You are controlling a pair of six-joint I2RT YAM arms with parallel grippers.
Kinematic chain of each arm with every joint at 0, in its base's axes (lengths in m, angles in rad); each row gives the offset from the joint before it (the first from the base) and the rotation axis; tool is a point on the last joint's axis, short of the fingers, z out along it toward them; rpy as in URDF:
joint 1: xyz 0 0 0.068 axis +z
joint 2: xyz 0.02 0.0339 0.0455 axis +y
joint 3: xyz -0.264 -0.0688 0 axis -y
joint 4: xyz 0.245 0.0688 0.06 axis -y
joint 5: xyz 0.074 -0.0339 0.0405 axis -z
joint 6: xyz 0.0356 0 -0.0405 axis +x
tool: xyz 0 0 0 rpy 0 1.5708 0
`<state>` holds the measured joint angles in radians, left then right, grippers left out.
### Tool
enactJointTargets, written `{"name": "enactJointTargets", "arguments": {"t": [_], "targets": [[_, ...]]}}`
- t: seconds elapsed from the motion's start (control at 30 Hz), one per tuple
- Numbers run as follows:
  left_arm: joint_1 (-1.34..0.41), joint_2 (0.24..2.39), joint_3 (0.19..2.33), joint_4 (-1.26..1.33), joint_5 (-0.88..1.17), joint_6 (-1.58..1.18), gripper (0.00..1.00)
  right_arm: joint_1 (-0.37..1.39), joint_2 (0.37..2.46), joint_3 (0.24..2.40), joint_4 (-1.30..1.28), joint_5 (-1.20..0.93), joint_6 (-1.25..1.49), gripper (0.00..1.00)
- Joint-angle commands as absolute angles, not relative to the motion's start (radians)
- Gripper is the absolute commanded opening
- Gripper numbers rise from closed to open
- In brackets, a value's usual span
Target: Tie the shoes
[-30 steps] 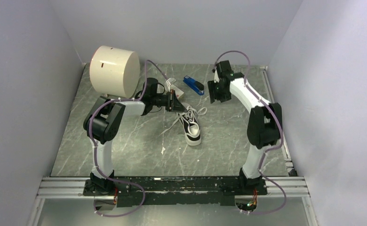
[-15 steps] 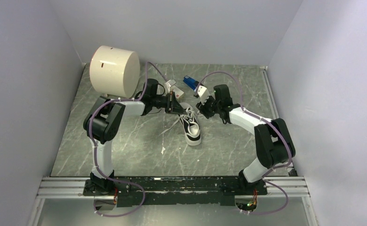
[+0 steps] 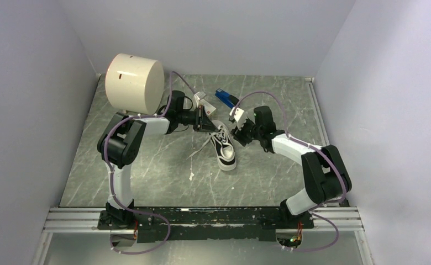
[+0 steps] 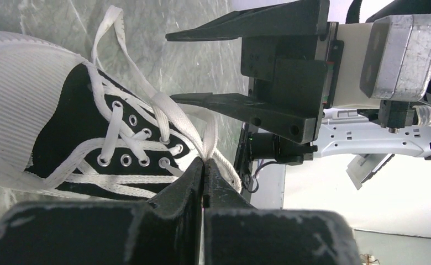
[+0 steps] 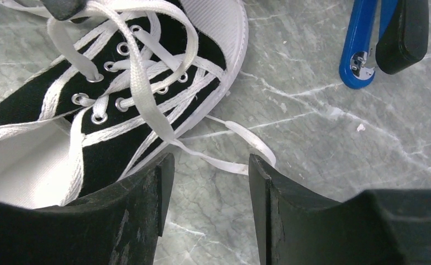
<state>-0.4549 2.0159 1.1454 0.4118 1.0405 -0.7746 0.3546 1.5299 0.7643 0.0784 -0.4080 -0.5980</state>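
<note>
Grey marbled table (image 3: pixel 147 165), pale walls (image 3: pixel 202 33) on three sides, a rail (image 3: pixel 202 218) along the near edge. The shoe (image 3: pixel 224 148) lies mid-table, with bare surface at its 4 and 7 o'clock. The left gripper (image 4: pixel 204 168) is pinched tight on a lace (image 4: pixel 158 105) at the shoe's 11 o'clock. The right gripper (image 5: pixel 210 165), fingers spread, has swung in from beside the stapler (image 3: pixel 224 97) to the shoe's 1 o'clock.

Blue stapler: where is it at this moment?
Top view: the blue stapler lies at the far middle of the table, just beyond the sneaker and the right pincer.
</note>
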Motion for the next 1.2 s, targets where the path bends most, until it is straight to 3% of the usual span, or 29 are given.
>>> {"name": "enactJointTargets", "arguments": {"t": [0.0,0.33,0.43,0.5,0.77,1.03,1.17], "targets": [[-0.449,2.008,1.176,0.417,1.072,-0.784,0.05,0.353,1.513,0.76,0.122,-0.446,-0.622,0.56],[-0.449,2.018,1.194,0.446,1.121,-0.8,0.05,0.363,1.629,0.841,0.138,-0.522,-0.585,0.46],[-0.449,2.019,1.19,0.459,1.13,-0.807,0.05,0.336,1.627,0.859,0.142,-0.527,-0.541,0.27],[-0.449,2.02,1.195,0.429,1.131,-0.777,0.05,0.305,1.616,0.879,0.135,-0.591,-0.504,0.01],[-0.449,2.034,1.239,0.283,1.086,-0.656,0.06,0.292,1.621,0.92,0.208,-0.708,-0.306,0.0],[-0.454,2.04,1.238,0.34,1.087,-0.66,0.38,0.291,1.615,0.939,0.158,-0.678,-0.3,0.0],[-0.457,2.055,1.26,0.333,1.075,-0.65,0.44,0.292,1.627,0.96,0.139,-0.679,-0.308,0.0]]}}
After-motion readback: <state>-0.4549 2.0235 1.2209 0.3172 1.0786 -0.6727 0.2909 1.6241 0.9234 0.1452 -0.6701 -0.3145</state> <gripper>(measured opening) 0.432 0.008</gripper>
